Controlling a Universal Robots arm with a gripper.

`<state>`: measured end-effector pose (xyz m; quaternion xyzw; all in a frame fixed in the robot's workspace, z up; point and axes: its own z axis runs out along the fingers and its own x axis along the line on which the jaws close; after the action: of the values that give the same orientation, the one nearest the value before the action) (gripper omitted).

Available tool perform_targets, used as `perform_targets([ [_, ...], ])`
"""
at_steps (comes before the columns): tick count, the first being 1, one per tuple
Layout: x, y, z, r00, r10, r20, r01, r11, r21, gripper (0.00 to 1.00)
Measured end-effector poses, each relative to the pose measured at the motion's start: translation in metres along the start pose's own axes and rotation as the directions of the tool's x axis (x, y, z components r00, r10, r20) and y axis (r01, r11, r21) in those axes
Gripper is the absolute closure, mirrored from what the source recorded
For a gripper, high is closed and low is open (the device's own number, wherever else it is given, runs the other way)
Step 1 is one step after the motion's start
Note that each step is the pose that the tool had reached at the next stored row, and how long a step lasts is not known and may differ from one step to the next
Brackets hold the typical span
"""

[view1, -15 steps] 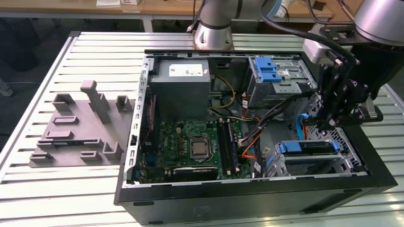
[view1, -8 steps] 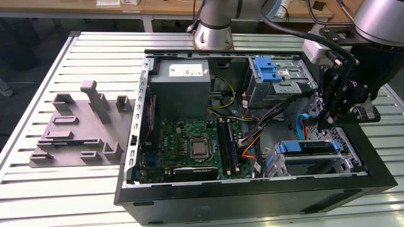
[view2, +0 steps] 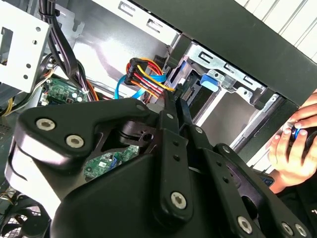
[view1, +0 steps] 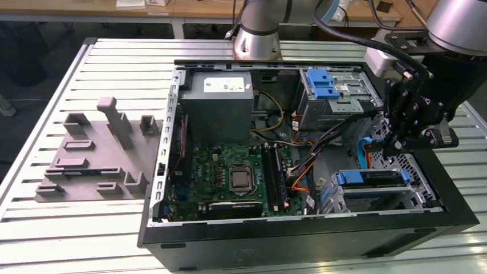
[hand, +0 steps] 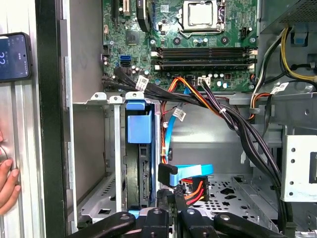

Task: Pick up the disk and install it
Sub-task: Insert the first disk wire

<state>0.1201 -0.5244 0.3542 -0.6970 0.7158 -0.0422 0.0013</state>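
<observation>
The disk (view1: 370, 178), framed by its blue carrier, sits inside the lower drive bay at the front corner of the open computer case (view1: 304, 225). The first wrist view shows the disk (hand: 139, 130) edge-on in the metal bay, and the second wrist view shows its blue tab (view2: 209, 81). My gripper (view1: 390, 149) hangs just above and beside that bay. Its black fingers (view2: 176, 106) are pressed together and shut, with nothing seen between them. They stand next to the bundle of red, orange and blue cable connectors (hand: 190, 189).
A grey power supply (view1: 216, 108) and green motherboard (view1: 236, 171) fill the case's middle. An upper drive cage with a blue latch (view1: 323, 84) stands behind the gripper. Black cables (hand: 218, 109) run past the bay. A grey fixture (view1: 99, 154) lies on the exterior view's left. A hand (view2: 292, 144) rests outside the case.
</observation>
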Motion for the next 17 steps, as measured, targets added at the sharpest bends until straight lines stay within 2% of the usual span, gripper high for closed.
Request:
perform_targets([
  [3, 0.0000, 0.0000, 0.0000, 1.0000, 0.000, 0.0000, 0.000, 1.0000, 0.0000, 0.83],
  [4, 0.0000, 0.0000, 0.0000, 1.0000, 0.000, 0.0000, 0.000, 1.0000, 0.0000, 0.76],
  [13, 0.0000, 0.0000, 0.0001, 1.0000, 0.000, 0.0000, 0.000, 1.0000, 0.0000, 0.76],
  [17, 0.0000, 0.0000, 0.0003, 1.0000, 0.000, 0.0001, 0.000, 1.0000, 0.0000, 0.84],
])
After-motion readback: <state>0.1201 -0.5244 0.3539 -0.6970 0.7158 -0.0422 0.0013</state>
